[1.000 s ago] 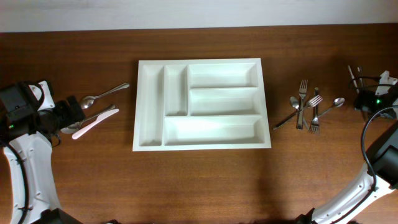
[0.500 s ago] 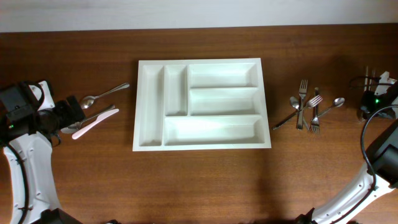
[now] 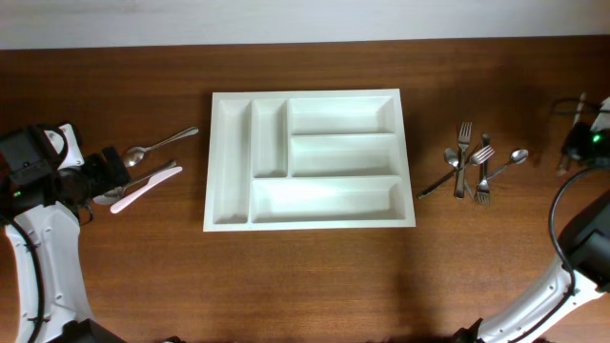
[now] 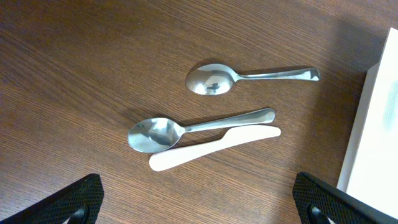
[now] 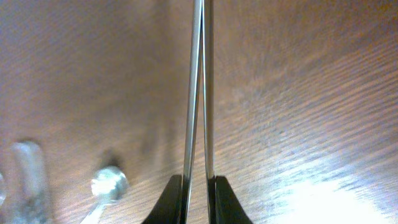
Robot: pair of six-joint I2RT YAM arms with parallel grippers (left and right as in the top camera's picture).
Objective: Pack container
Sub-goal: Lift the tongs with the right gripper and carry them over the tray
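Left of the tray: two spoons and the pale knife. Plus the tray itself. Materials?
Tray: white plastic by its look, with smooth, softly glossy moulded walls.
Spoons: polished metal, likely steel; mirror reflections in the bowls.
Knife: probably plastic; matte, cream, no glint.

The container (image 3: 310, 160) lies at the middle of the table (image 3: 305, 276). Left of it: a far spoon (image 4: 249, 76), then a near spoon (image 4: 193, 127) with a knife (image 4: 211, 148) just beside it. Right of it: overlapping forks and spoons (image 3: 474, 167). Far right: thin metal bars (image 5: 208, 93) between the fingertips of the right gripper (image 5: 198, 186).
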